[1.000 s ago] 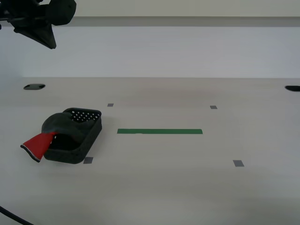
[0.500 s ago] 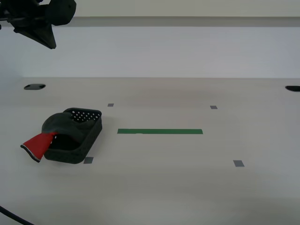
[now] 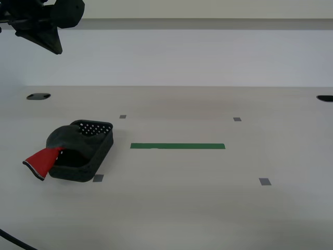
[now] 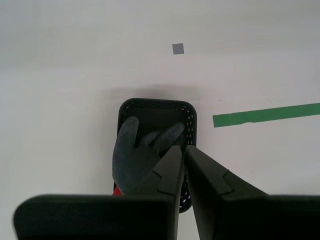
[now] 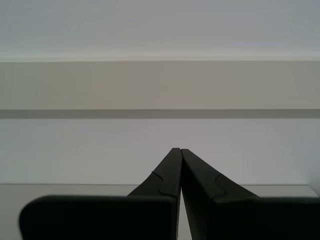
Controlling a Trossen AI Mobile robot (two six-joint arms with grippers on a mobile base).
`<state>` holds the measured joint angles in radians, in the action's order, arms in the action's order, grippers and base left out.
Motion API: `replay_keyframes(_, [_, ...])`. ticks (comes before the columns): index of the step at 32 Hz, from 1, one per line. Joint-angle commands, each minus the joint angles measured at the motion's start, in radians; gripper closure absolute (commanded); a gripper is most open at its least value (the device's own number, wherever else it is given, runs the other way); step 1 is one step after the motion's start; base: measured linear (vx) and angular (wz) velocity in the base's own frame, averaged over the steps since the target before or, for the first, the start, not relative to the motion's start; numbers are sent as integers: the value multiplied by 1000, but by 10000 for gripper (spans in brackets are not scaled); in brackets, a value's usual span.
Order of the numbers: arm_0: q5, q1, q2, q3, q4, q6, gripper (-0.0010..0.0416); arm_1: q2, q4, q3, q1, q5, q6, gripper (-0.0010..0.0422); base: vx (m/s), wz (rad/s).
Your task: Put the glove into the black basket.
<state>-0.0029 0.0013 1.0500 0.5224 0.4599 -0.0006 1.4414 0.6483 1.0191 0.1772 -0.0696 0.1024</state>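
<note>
The black basket stands on the table at the exterior view's left. The glove lies in it, grey-black fingers inside, its red cuff hanging over the basket's rim onto the table. In the second wrist view the glove and basket lie well below my second gripper, which is shut and empty. My first gripper is shut and empty and faces a plain wall. An arm shows high at the exterior view's top left.
A green tape strip lies mid-table to the right of the basket. Small grey squares mark the table. Dark holes sit at the far table corners. A cable crosses the near left corner.
</note>
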Motion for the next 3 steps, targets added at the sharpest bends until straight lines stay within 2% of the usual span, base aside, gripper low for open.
replay_keyframes(1, [0, 0, 0, 1, 3, 0, 405, 0, 0, 0, 0, 1, 2, 401, 0, 0])
replay_keyframes(3, [0, -1, 0, 1, 3, 0, 405, 0, 0, 0, 0, 1, 2, 401, 0, 0])
